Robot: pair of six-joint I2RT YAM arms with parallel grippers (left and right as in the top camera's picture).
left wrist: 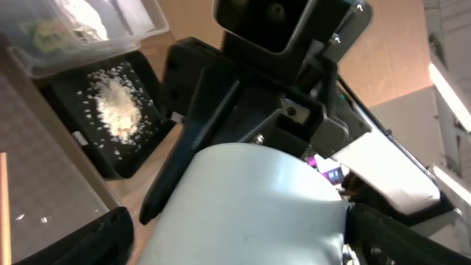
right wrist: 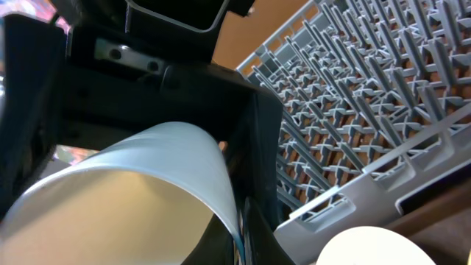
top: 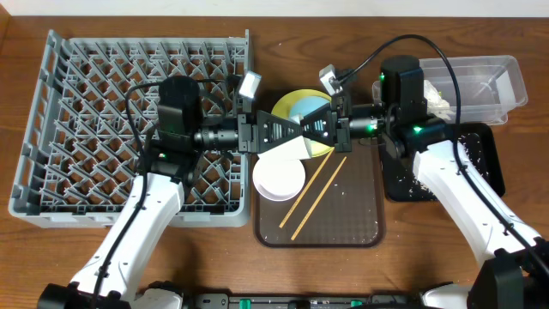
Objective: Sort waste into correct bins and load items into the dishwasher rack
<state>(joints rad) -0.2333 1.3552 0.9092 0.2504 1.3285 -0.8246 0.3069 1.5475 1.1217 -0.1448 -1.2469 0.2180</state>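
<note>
Blue bowl [left wrist: 250, 206] held above bench [top: 403, 257] centre, left fingers [left wrist: 103, 235] clamped on it, right fingers [left wrist: 195, 136] at its rim, grip unclear

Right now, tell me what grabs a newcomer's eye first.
Mid-table, the left tool and right tool meet around a light blue bowl above the yellow plate. The big grey dishwasher rack fills the left; white scraps speckle the black tray far right.

Overhead camera is looking straight down over the whole table [top: 292, 43], left wrist camera is facing the black tray [left wrist: 88, 143], right wrist camera is facing the rack [right wrist: 353, 110], both pressing close and sharing the blue bowl [left wrist: 250, 206].
</note>
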